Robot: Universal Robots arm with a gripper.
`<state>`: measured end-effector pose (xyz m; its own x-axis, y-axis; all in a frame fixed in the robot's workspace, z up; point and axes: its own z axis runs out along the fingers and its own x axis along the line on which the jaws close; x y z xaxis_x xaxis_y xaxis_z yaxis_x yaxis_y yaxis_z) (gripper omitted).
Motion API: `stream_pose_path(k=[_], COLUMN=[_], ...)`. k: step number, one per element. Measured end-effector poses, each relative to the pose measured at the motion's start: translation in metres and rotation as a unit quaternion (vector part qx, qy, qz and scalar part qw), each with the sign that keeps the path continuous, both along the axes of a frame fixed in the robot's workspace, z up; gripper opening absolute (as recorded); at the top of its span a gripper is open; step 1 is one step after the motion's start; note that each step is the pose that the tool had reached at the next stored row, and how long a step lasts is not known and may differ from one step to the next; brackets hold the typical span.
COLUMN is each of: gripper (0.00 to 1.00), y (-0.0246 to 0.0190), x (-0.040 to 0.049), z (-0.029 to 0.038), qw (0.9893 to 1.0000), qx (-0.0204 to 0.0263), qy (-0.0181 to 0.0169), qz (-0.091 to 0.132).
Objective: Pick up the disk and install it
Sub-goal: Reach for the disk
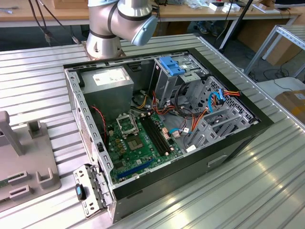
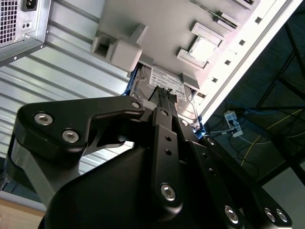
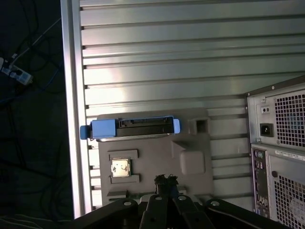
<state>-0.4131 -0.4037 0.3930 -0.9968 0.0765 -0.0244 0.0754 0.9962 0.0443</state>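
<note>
Location entry: I am working in a robotics workshop. A ribbed aluminium desk [image 1: 248,191] is carrying an opened computer case [image 1: 205,164], wooden workbenches [image 1: 19,18] are running along behind it, and a power strip [image 2: 230,116] is lying on the floor below.

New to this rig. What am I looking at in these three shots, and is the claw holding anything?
It is one robot arm mounted on a slatted metal table. The exterior view comes from a camera off the arm. It shows an open computer case and, at that view's left, a grey parts fixture. Both wrist views come from cameras riding on the arm, looking along its black claw. In them the disk, with its blue frame, stands on edge in a fixture slot, and a processor chip lies in another pocket. The claw is shut, holds nothing, and hovers over the fixture near the disk.
</note>
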Motion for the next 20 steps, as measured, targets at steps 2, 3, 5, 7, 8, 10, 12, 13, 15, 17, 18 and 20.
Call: stream_pose_path(k=[2,3,5,7,8,10,12,13,15,17,18,20], gripper=[0.11,0.11,0.11,0.11,0.11,0.11,0.11,0.11,0.11,0.11,0.11,0.11], y=[0.0000,0.0000,0.0000,0.0000,0.0000,0.0000,0.0000,0.0001,0.0000,0.0009,0.0016,0.0043], x=[-0.0007,-0.0007,-0.0008,-0.0008,-0.0008,-0.0009,-0.0011,-0.0025,-0.0080,-0.0140,-0.0160,-0.0229], z=[0.0000,0.0000,0.0000,0.0000,0.0000,0.0000,0.0000,-0.0001,-0.0001,-0.0001,-0.0001,-0.0001], qw=[1.0000,1.0000,1.0000,1.0000,1.0000,1.0000,1.0000,1.0000,1.0000,1.0000,1.0000,1.0000], qx=[0.0000,0.0000,0.0000,0.0000,0.0000,0.0000,0.0000,0.0000,0.0000,0.0000,0.0000,0.0000], qy=[0.0000,0.0000,0.0000,0.0000,0.0000,0.0000,-0.0001,0.0000,0.0000,0.0000,0.0000,0.0000], qz=[0.000,0.000,0.000,0.000,0.000,0.000,0.000,0.000,0.000,0.000,0.000,0.000])
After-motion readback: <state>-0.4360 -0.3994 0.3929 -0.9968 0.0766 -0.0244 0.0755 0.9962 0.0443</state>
